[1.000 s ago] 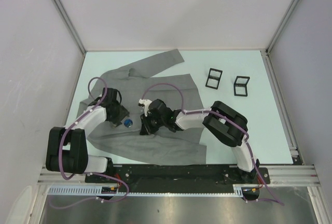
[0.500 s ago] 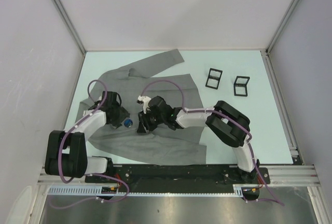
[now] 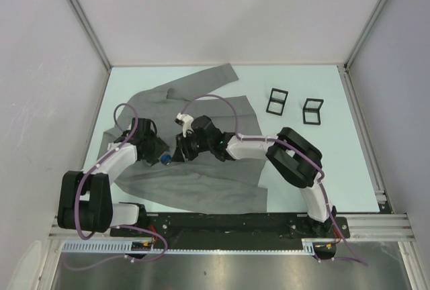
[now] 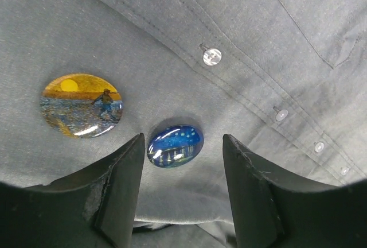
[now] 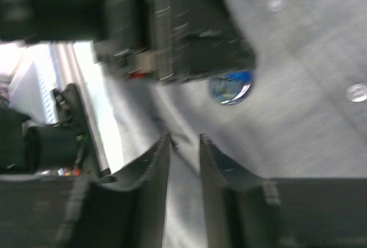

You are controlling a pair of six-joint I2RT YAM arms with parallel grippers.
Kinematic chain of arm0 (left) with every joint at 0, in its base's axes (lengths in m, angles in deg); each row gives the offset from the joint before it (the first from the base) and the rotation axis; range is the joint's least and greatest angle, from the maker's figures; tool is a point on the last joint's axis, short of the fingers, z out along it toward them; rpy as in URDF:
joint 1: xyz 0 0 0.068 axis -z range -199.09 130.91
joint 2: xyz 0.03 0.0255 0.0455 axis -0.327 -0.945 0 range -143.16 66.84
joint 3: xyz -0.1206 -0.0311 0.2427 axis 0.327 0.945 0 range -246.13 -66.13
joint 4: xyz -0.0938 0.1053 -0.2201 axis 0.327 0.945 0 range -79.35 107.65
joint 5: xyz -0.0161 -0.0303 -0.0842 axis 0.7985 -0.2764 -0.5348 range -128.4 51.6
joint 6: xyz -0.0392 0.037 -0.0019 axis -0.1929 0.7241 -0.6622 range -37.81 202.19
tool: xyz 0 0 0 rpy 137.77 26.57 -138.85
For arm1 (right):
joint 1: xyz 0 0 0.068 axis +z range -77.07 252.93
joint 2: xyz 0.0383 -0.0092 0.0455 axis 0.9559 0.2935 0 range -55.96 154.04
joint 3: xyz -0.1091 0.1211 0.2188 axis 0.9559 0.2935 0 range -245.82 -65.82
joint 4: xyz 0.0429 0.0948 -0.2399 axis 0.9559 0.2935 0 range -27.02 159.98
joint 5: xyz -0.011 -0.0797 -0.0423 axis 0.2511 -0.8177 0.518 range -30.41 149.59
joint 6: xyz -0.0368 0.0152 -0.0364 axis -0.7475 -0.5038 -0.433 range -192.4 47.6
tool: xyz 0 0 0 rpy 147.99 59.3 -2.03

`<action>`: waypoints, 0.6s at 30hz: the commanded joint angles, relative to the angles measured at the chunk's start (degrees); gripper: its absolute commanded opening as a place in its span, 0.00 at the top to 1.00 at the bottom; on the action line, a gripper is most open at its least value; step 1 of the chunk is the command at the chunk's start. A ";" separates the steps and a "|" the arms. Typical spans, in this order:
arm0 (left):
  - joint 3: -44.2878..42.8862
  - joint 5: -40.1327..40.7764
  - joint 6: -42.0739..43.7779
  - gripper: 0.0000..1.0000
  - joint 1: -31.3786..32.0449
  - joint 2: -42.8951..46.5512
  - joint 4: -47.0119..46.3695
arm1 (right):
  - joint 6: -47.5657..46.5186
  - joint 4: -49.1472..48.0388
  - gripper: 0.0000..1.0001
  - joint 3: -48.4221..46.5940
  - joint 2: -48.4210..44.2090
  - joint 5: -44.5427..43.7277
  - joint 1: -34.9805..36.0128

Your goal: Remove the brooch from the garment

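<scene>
The grey garment (image 3: 201, 112) lies spread on the table. Two oval brooches are pinned to it near the button row (image 4: 211, 56): a blue one (image 4: 175, 145) and an orange sunset one (image 4: 81, 105). My left gripper (image 4: 183, 142) is open just above the cloth, its fingertips either side of the blue brooch without touching it. In the top view the blue brooch (image 3: 165, 159) shows beside the left gripper (image 3: 156, 150). My right gripper (image 5: 183, 142) is nearly shut and empty above the garment (image 5: 298, 116), close to the blue brooch (image 5: 230, 86); it sits right of the left gripper (image 3: 183, 148).
Two small black frame stands (image 3: 276, 101) (image 3: 312, 111) sit on the table right of the garment. Grey walls enclose the table on three sides. The left gripper's black body (image 5: 172, 30) fills the upper part of the right wrist view.
My right gripper has moved up and to the left over the garment, closer to the left gripper. My left gripper shifted slightly and stays at the blue brooch.
</scene>
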 commanded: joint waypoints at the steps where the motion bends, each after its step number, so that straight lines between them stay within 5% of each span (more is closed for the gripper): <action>1: -1.32 -1.30 -0.81 0.39 -0.25 -0.71 -0.66 | 0.21 -1.58 0.74 -2.74 2.81 0.16 0.33; 18: -3.43 2.12 -1.78 0.37 1.51 -1.59 4.53 | 0.65 -0.17 0.94 -2.04 6.76 -2.13 2.18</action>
